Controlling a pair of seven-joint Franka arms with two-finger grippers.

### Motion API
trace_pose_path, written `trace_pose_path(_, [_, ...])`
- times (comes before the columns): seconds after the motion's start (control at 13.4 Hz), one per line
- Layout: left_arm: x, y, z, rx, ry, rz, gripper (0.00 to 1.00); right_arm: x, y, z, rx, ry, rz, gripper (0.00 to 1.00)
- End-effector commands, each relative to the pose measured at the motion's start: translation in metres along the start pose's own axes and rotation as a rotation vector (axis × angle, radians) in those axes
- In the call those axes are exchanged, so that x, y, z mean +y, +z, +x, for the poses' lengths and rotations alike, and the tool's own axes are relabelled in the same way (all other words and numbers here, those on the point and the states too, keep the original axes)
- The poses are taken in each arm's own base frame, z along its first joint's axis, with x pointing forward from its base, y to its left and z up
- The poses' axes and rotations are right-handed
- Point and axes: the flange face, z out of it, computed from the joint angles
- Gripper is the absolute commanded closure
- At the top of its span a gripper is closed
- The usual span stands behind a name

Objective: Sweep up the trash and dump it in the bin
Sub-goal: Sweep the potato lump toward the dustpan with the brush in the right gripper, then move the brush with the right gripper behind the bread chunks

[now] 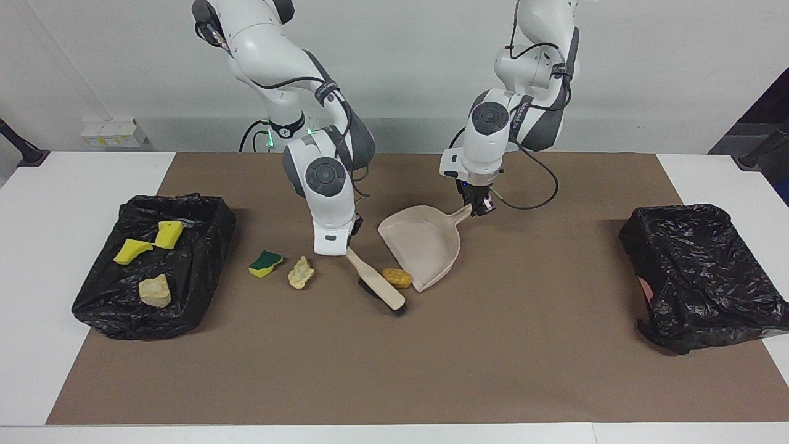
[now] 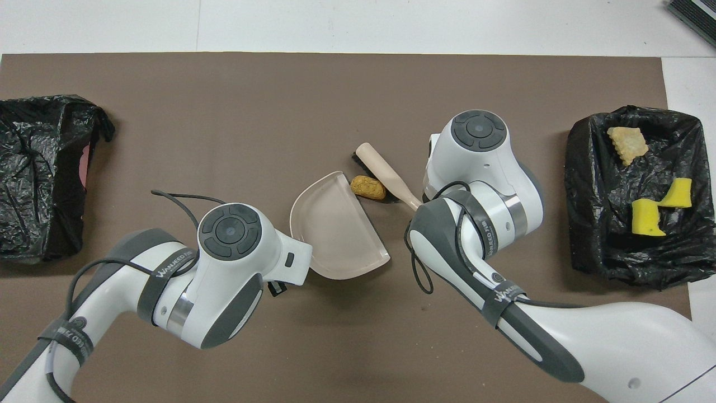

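Observation:
My right gripper (image 1: pixel 345 250) is shut on the handle of a wooden brush (image 1: pixel 381 288), whose bristles rest on the brown mat. An orange-brown foam lump (image 1: pixel 396 277) lies between the brush head and the mouth of the beige dustpan (image 1: pixel 422 243). My left gripper (image 1: pixel 480 208) is shut on the dustpan's handle, and the pan is tilted with its lip on the mat. A green-and-yellow sponge piece (image 1: pixel 265 263) and a pale foam lump (image 1: pixel 301 272) lie toward the right arm's end. From overhead the brush (image 2: pixel 386 178), the lump (image 2: pixel 367 187) and the dustpan (image 2: pixel 335 232) show; both grippers are hidden under their arms.
A black-bagged bin (image 1: pixel 203 246) at the right arm's end holds two yellow sponge pieces and a pale lump; overhead it is the bin (image 2: pixel 593 224). A second black-bagged bin (image 1: pixel 703 277) stands at the left arm's end. A brown mat (image 1: pixel 431 370) covers the white table.

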Motion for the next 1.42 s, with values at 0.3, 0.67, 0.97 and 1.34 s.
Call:
trace_pose_path(0.3, [0.002,0.002,0.002,0.019,-0.022,0.001,1.00,-0.031,-0.050,-0.026,0.036,0.063,0.149,1.00])
trace_pose_path(0.67, [0.011,0.004,0.001,-0.006,0.004,-0.008,1.00,0.005,-0.086,-0.053,-0.005,0.334,0.004,1.00])
trace_pose_path(0.97, [0.029,0.002,0.011,-0.015,0.029,-0.006,1.00,0.037,-0.086,-0.072,-0.037,0.655,-0.111,1.00])
trace_pose_path(1.34, [0.030,0.008,0.013,-0.027,0.030,-0.013,1.00,0.103,-0.062,-0.139,-0.110,0.928,-0.134,1.00])
